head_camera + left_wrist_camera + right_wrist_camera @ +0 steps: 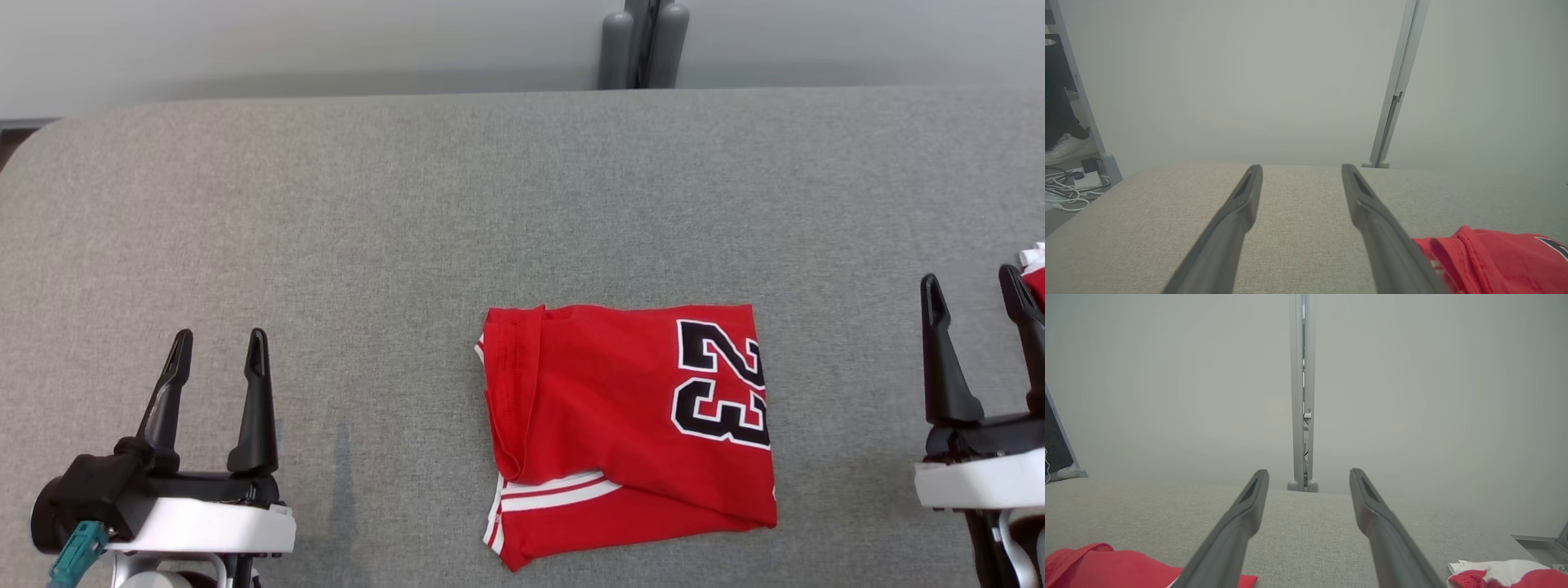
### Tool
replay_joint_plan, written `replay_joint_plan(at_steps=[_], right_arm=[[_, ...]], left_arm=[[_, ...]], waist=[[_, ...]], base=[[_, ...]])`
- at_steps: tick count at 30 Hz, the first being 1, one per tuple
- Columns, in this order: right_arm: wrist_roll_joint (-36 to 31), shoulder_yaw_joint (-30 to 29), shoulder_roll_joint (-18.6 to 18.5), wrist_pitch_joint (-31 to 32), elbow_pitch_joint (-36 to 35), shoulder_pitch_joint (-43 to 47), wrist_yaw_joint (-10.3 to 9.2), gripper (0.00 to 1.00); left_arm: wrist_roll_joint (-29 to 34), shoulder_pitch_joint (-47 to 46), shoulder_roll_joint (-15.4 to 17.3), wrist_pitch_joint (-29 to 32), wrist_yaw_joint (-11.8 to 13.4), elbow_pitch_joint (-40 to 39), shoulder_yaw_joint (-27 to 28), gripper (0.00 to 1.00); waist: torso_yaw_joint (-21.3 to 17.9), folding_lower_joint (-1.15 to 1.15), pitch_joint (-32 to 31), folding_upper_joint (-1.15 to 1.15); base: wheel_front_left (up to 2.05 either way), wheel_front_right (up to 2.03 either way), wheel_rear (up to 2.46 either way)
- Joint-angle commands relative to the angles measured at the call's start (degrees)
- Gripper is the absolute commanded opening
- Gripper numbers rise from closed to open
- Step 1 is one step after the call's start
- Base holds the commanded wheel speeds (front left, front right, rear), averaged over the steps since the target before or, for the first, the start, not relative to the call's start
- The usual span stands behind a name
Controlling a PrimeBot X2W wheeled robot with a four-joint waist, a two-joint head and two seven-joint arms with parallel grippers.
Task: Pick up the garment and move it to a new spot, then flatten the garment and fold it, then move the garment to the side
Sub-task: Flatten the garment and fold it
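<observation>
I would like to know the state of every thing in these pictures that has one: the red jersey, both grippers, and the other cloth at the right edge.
red jersey: folded into a rough rectangle, lying on the grey table, held by nothing.
left gripper: open, empty, apart from the jersey.
right gripper: open, empty, apart from the jersey.
red and white cloth: bunched up, partly cut off by the picture's edge.

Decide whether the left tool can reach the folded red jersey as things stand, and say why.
Probably yes: the left tool, open, sits to the left of the folded red jersey, with just grey tabletop between them and nothing in the way.
</observation>
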Motion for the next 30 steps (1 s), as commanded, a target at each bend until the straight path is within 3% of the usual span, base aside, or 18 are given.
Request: replay_joint_plan(at_steps=[1,20,30], right_arm=[[-0.7,-0.9,0.3,-0.3,-0.4,1.2,0.01,1.00],[-0.5,-2.5,1.0,2.9,-1.7,10.1,0.01,1.00],[0.1,-3.1,1.3,4.9,-3.8,14.2,0.01,1.00]], left_arm=[[-0.2,0.7,0.5,0.1,0.3,-0.1,0.2,1.00],[-0.8,7.0,2.4,3.6,-0.5,-1.2,-1.6,1.00],[-1.2,10.6,3.2,4.8,0.6,-1.9,-1.6,1.00]], waist=[[-0.4,0.00,-1.0,0.00],[-1.7,0.00,-9.6,0.00],[-1.8,0.00,-12.3,0.00]], base=[[0.00,0.00,0.00],[0.00,0.00,0.00],[0.00,0.00,0.00]])
